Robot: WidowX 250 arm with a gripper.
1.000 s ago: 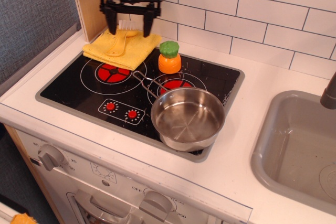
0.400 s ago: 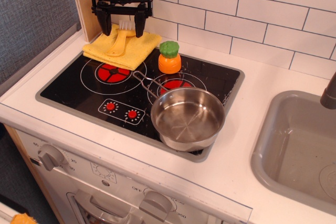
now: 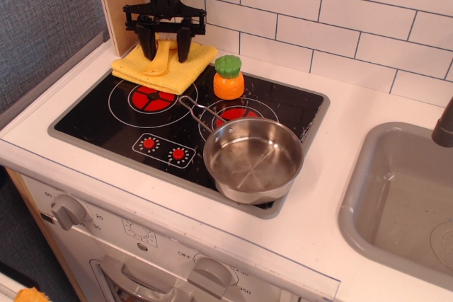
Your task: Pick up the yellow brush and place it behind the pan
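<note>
Brush (image 3: 158,63) lies right between your jaws, flat on the yellow cloth (image 3: 185,67) at the back left corner of the stove (image 3: 99,118), with its handle running out toward you and a little left of the fingertips. Your gripper (image 3: 165,56) points straight down with its two black fingers (image 3: 149,44) spread apart, one on each side of the brush head; you can't tell from this view whether the tips touch the cloth or the brush. Off to the jaws' right, just past the cloth's edge, the toy carrot (image 3: 228,78) stands upright. Farther right and nearer you, well apart from the jaws, the pan (image 3: 253,160) sits on the front right of the stove, its wire handle (image 3: 196,112) angled back toward the cloth. At the far right you see the sink (image 3: 396,203).
</note>
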